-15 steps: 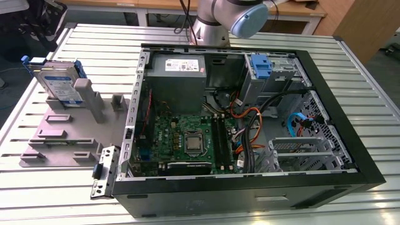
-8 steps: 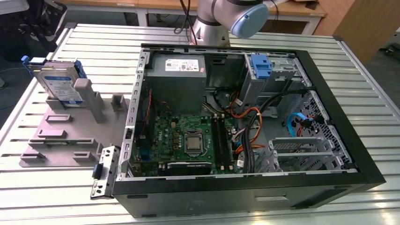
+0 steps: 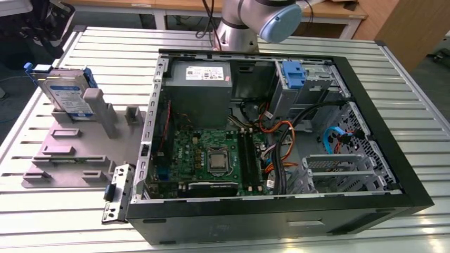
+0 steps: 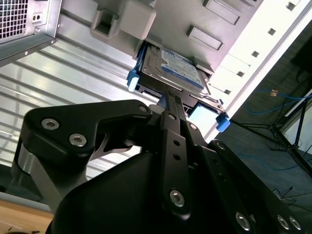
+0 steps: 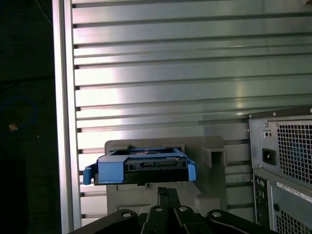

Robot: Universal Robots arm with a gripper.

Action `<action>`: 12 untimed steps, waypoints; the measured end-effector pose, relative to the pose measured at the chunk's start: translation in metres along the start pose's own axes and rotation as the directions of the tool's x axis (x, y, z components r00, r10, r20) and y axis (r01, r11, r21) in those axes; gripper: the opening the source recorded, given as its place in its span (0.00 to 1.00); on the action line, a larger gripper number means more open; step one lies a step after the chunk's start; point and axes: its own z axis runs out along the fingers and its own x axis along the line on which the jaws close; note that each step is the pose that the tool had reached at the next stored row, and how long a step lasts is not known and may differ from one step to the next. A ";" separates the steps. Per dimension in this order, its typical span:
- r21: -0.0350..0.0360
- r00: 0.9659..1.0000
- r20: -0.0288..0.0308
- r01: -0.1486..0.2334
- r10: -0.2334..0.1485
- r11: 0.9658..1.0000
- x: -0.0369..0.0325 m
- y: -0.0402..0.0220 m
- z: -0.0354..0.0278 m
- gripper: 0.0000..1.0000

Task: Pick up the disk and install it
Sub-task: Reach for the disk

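The disk (image 3: pixel 65 90) stands on edge in a slot of the grey fixture (image 3: pixel 77 153), at the exterior view's left beside the open computer case. It is a silver drive with a white-and-blue label in a blue carrier frame. In the second wrist view the disk (image 4: pixel 175 70) lies just beyond my gripper (image 4: pixel 170 95). In the first wrist view its blue end face (image 5: pixel 141 165) sits just past my gripper (image 5: pixel 168 191). The fingers look shut together with nothing between them, a short gap away from the disk.
The open black computer case (image 3: pixel 393 158) takes up the middle of the slatted metal table (image 3: pixel 105 47). Inside are a grey power-supply box (image 3: pixel 200 74), a motherboard (image 3: pixel 211 158), cables and a blue latch on the drive bay. The arm's base (image 3: pixel 243 23) stands behind the case.
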 end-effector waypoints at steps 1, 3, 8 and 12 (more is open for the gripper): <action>0.000 1.000 0.000 0.000 0.000 1.000 0.0006 0.0000 0.0001 0.11; 0.000 1.000 0.000 0.000 0.000 1.000 0.0021 -0.0002 0.0003 0.11; 0.000 1.000 0.000 0.000 0.000 1.000 0.0034 -0.0003 0.0004 0.11; 0.000 1.000 0.000 0.000 0.000 1.000 0.0034 -0.0003 0.0004 0.11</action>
